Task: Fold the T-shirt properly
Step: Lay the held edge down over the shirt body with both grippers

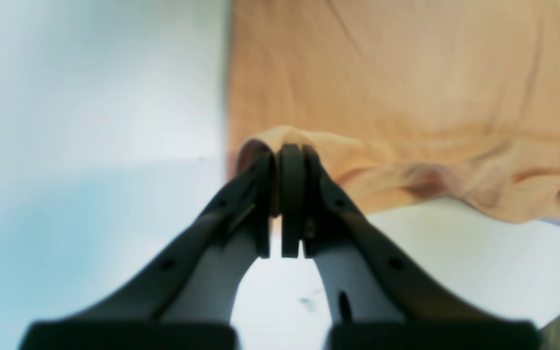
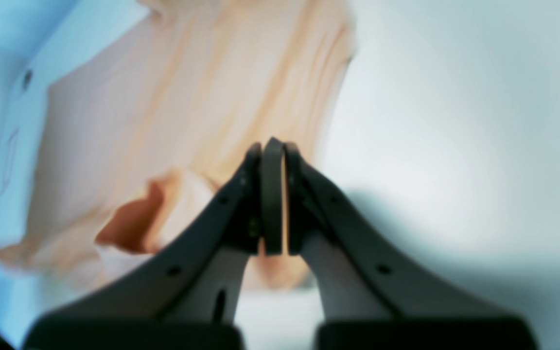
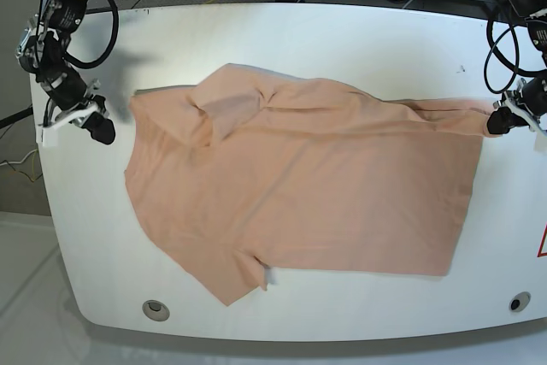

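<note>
The left pincer (image 1: 289, 160) pinches the T-shirt (image 3: 308, 185) corner; the right pincer (image 2: 272, 150) is shut on nothing above the worktop (image 3: 342, 32).

We see both arms reaching in from the far corners in the base view. The left end effector (image 3: 496, 123), at 3 o'clock, has its jaws pressed together on cloth. The right end effector (image 3: 102, 130), at 9 o'clock, likewise shows jaws pressed together, with no cloth between them.
</note>
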